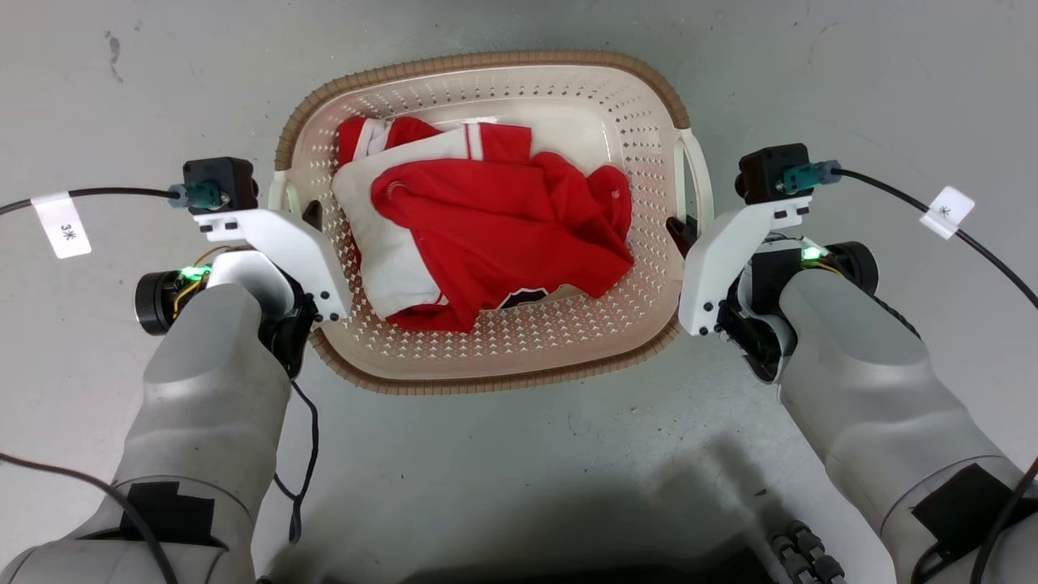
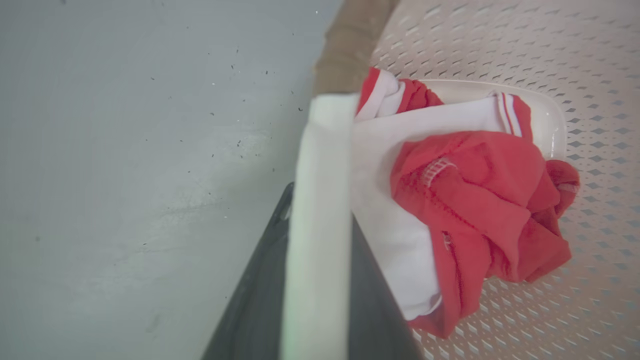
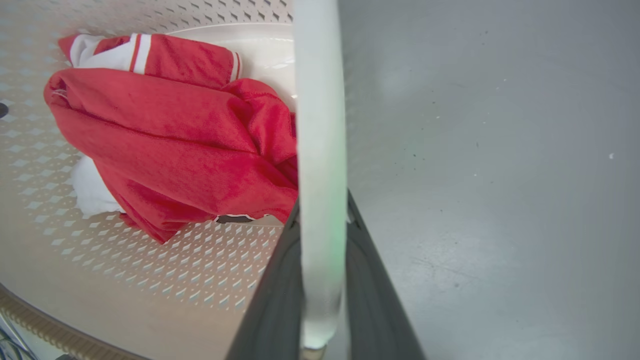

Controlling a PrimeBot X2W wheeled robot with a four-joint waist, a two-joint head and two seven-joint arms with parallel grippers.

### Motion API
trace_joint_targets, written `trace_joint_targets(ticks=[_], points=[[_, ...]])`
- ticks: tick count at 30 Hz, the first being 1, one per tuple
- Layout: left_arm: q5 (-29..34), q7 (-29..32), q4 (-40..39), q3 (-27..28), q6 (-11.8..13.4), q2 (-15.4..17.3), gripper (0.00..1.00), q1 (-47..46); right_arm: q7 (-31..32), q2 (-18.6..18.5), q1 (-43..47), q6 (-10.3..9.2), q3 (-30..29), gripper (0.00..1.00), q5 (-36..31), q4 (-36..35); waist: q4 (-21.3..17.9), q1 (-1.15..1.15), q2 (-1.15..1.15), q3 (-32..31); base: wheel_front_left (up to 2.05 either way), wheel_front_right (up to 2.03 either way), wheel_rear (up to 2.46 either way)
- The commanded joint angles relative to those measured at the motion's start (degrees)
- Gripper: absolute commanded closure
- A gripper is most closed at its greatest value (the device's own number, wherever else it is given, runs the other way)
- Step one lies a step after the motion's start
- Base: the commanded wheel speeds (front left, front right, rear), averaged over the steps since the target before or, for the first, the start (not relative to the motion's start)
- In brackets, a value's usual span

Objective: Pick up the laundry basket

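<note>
Crumpled red cloth (image 1: 503,235) with white-stitched seams lies over white cloth (image 1: 389,268) trimmed with red-and-white striped bands. A small dark patch (image 1: 531,298) edged in white shows at the red cloth's near edge. The grey floor (image 1: 519,454) is smooth and finely speckled, with a dark smudge (image 1: 113,53) at far left and a broad shadow (image 1: 519,527) nearest the viewer.

Bare indoor test space, most likely a robotics lab or workshop, not a lived-in home.

The floor (image 1: 122,97) is plain grey, hard and seamless, marked with scuffs, dark specks and a smudge near its far left. Black cables (image 1: 892,191) carrying white paper tags (image 1: 62,223) cross it at left and right. The only household item is a laundry basket (image 1: 486,357) of red and white clothes (image 1: 503,219), mid-floor.
</note>
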Motion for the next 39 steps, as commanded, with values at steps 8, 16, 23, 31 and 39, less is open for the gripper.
trace_joint_targets(ticks=[8,16,23,31,39], points=[[-2.1,1.68,0.18,-1.82,-0.13,-1.06,1.0,0.2,0.74,0.3,-0.05,0.19,3.1,1.0,3.62,-0.07,0.24,0.0,0.0,-1.27,0.0,0.0,0.0],[-5.7,7.26,-0.26,-5.42,-0.18,-2.65,1.0,1.66,5.75,0.75,1.59,0.39,5.69,1.0,7.91,0.22,0.28,0.0,0.0,-6.87,0.0,0.0,0.0],[-9.7,14.16,-0.34,-8.05,-0.23,-3.1,1.0,4.0,10.94,0.89,3.69,0.4,7.27,1.0,10.38,1.85,0.66,0.0,0.0,-15.02,0.0,0.0,0.0],[-13.9,23.14,-0.39,-10.43,-0.24,-3.19,1.0,7.17,16.43,0.67,6.48,0.39,8.82,1.0,12.39,2.75,0.94,0.0,0.0,-25.35,0.0,0.0,0.0],[-17.13,29.87,-1.79,-13.37,-0.44,-3.05,1.0,9.83,22.13,0.58,8.81,0.4,9.81,1.0,14.47,2.99,1.16,0.0,0.0,-35.36,0.0,0.0,0.0]])
